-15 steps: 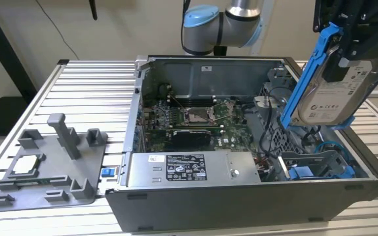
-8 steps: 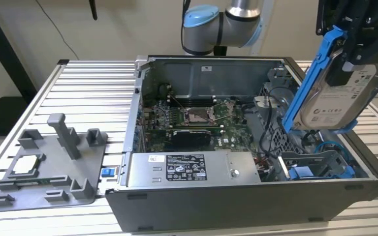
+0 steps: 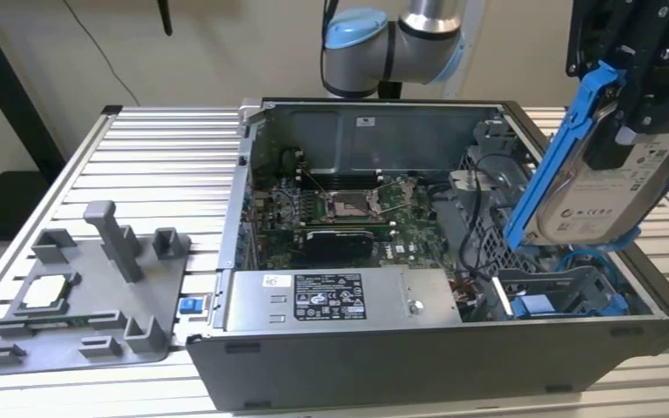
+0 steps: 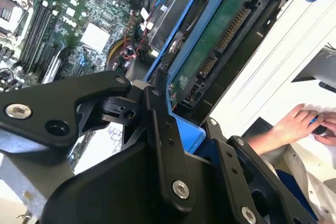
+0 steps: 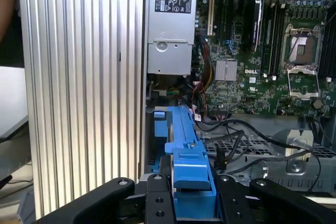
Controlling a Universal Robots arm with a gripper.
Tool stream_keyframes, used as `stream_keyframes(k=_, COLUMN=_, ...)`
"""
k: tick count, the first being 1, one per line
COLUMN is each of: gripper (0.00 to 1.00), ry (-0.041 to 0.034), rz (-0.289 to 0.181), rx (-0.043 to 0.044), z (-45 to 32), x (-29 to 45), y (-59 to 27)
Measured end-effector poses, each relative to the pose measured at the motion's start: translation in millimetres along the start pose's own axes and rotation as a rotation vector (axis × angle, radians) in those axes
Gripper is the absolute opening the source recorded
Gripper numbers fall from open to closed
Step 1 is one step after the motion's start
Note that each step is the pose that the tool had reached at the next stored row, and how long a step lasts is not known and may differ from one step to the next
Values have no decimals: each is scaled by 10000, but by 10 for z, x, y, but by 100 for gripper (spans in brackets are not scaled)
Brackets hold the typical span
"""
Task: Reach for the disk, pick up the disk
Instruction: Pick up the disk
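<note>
The disk (image 3: 596,187), a silver-grey drive with a white label in a bright blue bracket, hangs upright and tilted above the drive bay at the exterior view's right, clear of the computer case (image 3: 428,370). My gripper (image 3: 627,122) is shut on its upper end. In the second wrist view the black fingers (image 4: 160,129) clamp the blue frame, and the disk's (image 4: 215,40) green circuit board and connector face the camera. In the first wrist view the disk's blue bracket (image 5: 185,156) runs out from between my gripper's (image 5: 191,195) fingers, over the open case.
The open case holds a motherboard (image 3: 341,205), a power supply (image 3: 341,300), loose cables and a fixed blue bracket (image 3: 543,305) in the bay below the disk. A grey fixture tray (image 3: 84,305) with a small square chip (image 3: 46,292) lies on the slatted table (image 3: 149,148). A person's hands (image 4: 310,124) are beside the case.
</note>
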State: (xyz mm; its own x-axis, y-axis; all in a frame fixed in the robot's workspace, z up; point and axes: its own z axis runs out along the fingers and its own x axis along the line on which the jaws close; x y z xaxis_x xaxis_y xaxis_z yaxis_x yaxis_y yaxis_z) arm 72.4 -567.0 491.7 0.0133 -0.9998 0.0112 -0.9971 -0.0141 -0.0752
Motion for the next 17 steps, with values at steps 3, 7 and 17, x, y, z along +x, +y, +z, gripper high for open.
stream_keyframes(k=3, gripper=0, ry=2, rz=0, rx=-1, z=55, x=31, y=5)
stream_keyframes(k=7, gripper=0, ry=2, rz=-1, rx=-1, z=127, x=80, y=8)
stream_keyframes(k=17, gripper=0, ry=1, rz=0, rx=-1, z=314, x=166, y=-30)
